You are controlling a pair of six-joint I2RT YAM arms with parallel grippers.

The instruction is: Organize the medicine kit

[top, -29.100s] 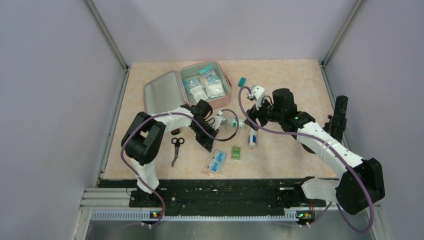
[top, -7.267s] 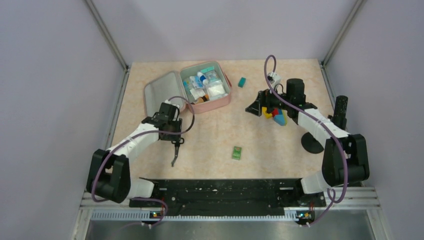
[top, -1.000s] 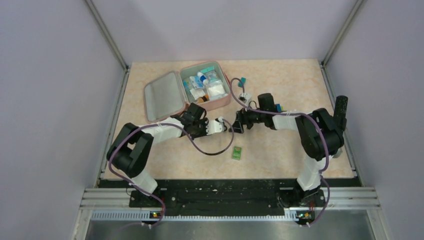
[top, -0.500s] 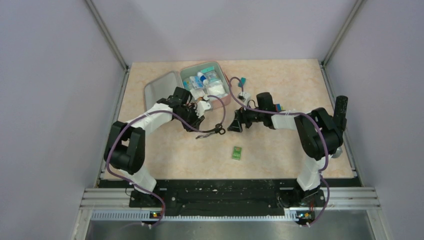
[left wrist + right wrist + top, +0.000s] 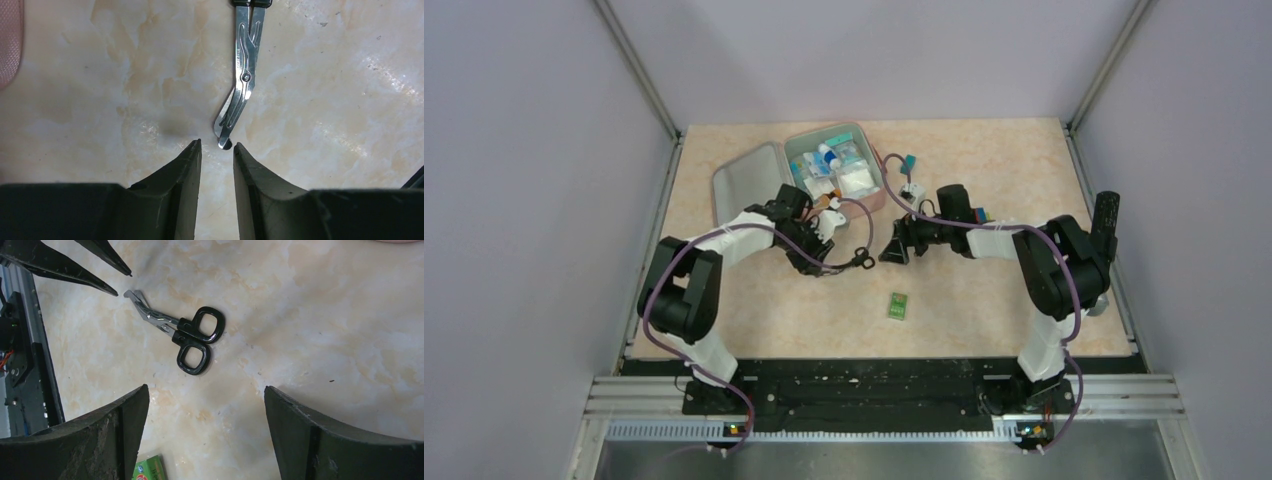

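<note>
The medicine kit (image 5: 746, 188) lies open at the back left, its pink lid flat and its tray (image 5: 879, 196) packed with packets and small bottles. Black-handled scissors (image 5: 852, 262) lie flat on the table between my two grippers. In the left wrist view, the steel blade (image 5: 245, 75) points at my left gripper (image 5: 216, 145). That gripper is open a little, and the blade tip lies just ahead of its fingertips, not gripped. My right gripper (image 5: 205, 390) is wide open and empty. It hovers just short of the scissor handles (image 5: 192, 337).
A green packet (image 5: 898, 305) lies on the table nearer the bases, also visible by my right gripper's finger (image 5: 147, 467). A teal block (image 5: 909, 163) sits right of the kit. A black post (image 5: 1106, 225) stands at the right edge. The kit's pink edge (image 5: 7, 40) shows beside my left gripper.
My left gripper has opened and let go of the scissors, which now lie on the table. It has drawn back left towards the kit. The right arm has come down and moved left.
</note>
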